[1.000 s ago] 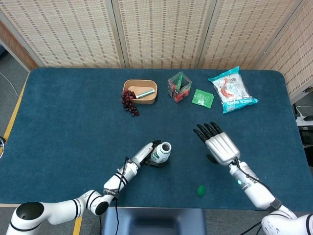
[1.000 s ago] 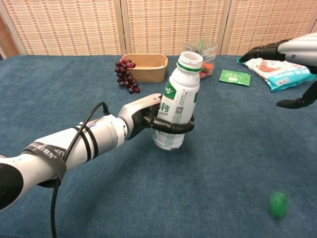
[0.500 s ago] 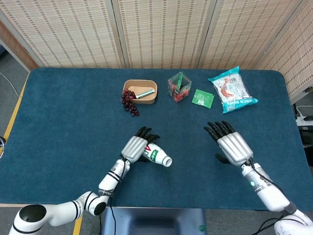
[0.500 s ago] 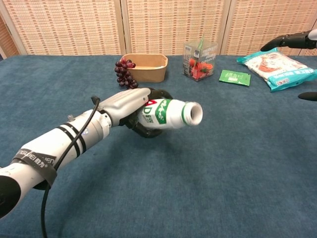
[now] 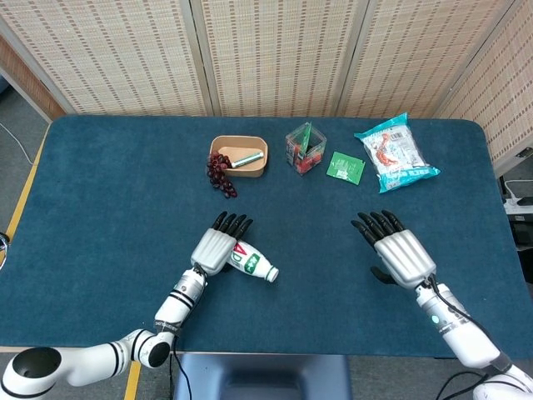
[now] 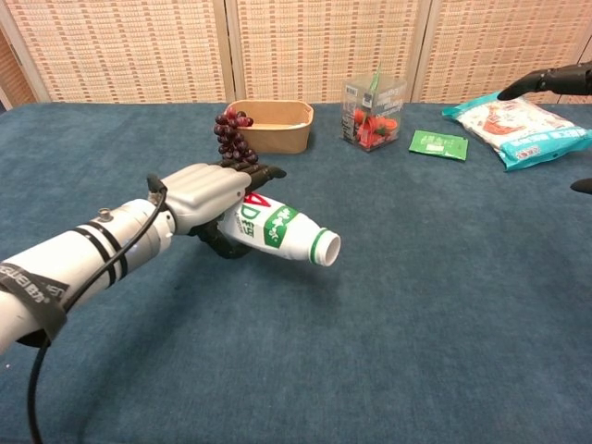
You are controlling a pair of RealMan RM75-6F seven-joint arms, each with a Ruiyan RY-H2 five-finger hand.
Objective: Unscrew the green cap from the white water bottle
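Observation:
The white water bottle (image 5: 250, 264) (image 6: 277, 229) lies on its side on the blue table, its green-ringed mouth uncapped and pointing right and toward me. My left hand (image 5: 215, 247) (image 6: 203, 190) rests palm down on its base end. The fingers reach straight out over it and the thumb curls beside the base. My right hand (image 5: 402, 254) (image 6: 550, 80) hovers open and palm down well to the right, holding nothing. No green cap shows in either view.
At the back stand a tan bowl (image 5: 240, 156) with a small tube in it, dark grapes (image 5: 220, 173) beside it, a clear box (image 5: 306, 148), a green packet (image 5: 346, 167) and a snack bag (image 5: 396, 154). The table's near edge runs just below both hands.
The left hand turned the upright bottle onto its side, drew it left and straightened its fingers. The right hand drew back to the right. The green cap lying near the front edge is gone from view.

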